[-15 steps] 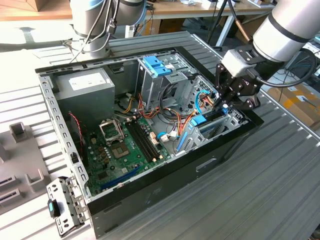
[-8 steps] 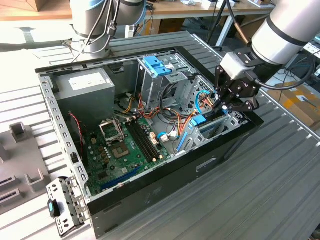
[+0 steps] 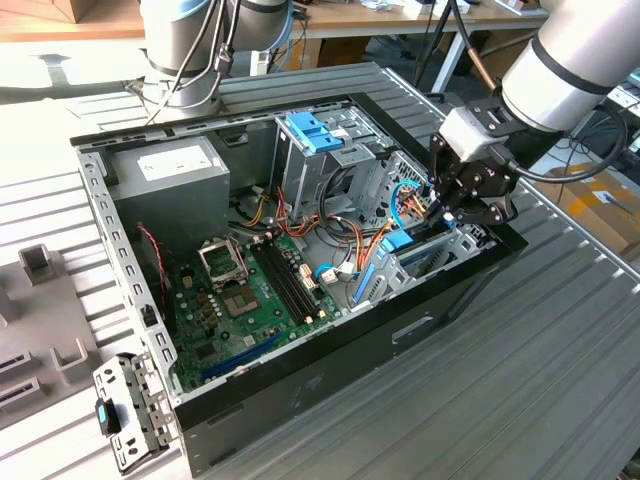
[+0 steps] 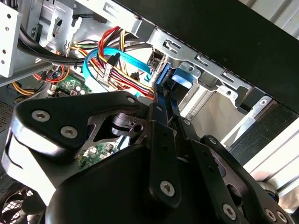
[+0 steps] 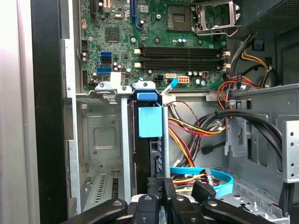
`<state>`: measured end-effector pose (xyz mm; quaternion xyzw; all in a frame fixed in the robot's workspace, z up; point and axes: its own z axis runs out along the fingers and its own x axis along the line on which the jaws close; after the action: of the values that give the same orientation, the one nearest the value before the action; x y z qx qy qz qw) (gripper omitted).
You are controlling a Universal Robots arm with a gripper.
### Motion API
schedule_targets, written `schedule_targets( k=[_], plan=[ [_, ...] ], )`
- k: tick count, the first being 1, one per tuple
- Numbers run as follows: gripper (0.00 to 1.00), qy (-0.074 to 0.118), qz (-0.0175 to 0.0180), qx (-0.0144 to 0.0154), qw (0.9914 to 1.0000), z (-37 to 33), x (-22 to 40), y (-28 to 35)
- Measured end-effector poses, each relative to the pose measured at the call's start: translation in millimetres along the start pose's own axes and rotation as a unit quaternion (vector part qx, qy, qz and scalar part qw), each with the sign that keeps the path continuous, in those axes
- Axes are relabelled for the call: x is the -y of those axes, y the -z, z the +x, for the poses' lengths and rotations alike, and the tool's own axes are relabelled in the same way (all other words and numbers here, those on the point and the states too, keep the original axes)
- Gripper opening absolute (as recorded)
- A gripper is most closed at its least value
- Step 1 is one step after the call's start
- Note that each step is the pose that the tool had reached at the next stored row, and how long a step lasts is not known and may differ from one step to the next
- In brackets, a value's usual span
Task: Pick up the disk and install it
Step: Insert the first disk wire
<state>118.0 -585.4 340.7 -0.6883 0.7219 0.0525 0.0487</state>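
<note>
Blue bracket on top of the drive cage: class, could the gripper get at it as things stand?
Probably yes. The case lies open, the blue bracket sits uncovered atop the cage, and the gripper is close by.

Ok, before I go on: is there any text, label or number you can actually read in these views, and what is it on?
None can be read.
White sticker on top of the grey power supply, exterior view: printed lines, too small to read.
Motherboard, first wrist view: fine white markings beside the slots and chips, too small to read.
</note>
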Motion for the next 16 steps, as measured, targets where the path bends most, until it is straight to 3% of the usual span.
schedule_targets(
  k=[4, 7, 8, 12, 14, 16],
  plan=[
    [0.18, 0.0, 0.0, 0.0, 1.0, 0.0, 0.0, -0.1],
    [0.3, 0.0, 0.0, 0.0, 1.0, 0.0, 0.0, -0.2],
    [0.3, 0.0, 0.0, 0.0, 1.0, 0.0, 0.0, -0.2],
    [0.3, 0.0, 0.0, 0.0, 1.0, -1.1, -0.1, 7.7],
    [0.3, 0.0, 0.0001, 0.0, 1.0, -2.3, -0.1, 16.0],
    [0.3, 0.0, 0.0001, 0.0002, 1.0, -3.0, -0.2, 17.4]
  ],
)
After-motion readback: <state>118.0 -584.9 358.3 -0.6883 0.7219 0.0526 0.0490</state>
